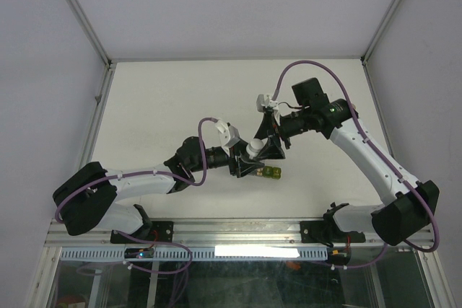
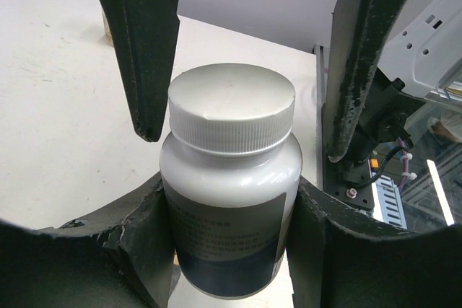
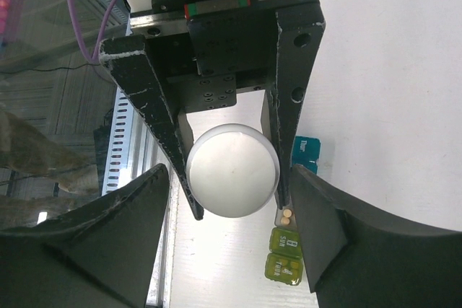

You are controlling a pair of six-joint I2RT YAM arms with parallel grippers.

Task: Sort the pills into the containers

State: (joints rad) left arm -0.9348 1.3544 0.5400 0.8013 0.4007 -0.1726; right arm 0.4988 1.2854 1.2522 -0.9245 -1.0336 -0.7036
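bottle: white-capped bottle [image 2: 229,178] with a dark label on its lower body, caught right where the two arms meet.
left gripper: left gripper [image 1: 249,155] is pinching the bottle's body below the cap, one finger tight against each side.
right gripper: right gripper [image 3: 229,178] is spread wider than the bottle's cap, a finger on either side, not squeezing.
containers: there are the containers [image 3: 284,250], on the table just beside the bottle, on its side toward the arm bases. they're partly hidden behind a left finger; teal and yellow-green lids show.
pills: two pale pills [image 3: 287,214] in an open compartment beside the yellow-green end; can't tell that compartment's colour.
table: white table [image 1: 180,99] below the bottle.
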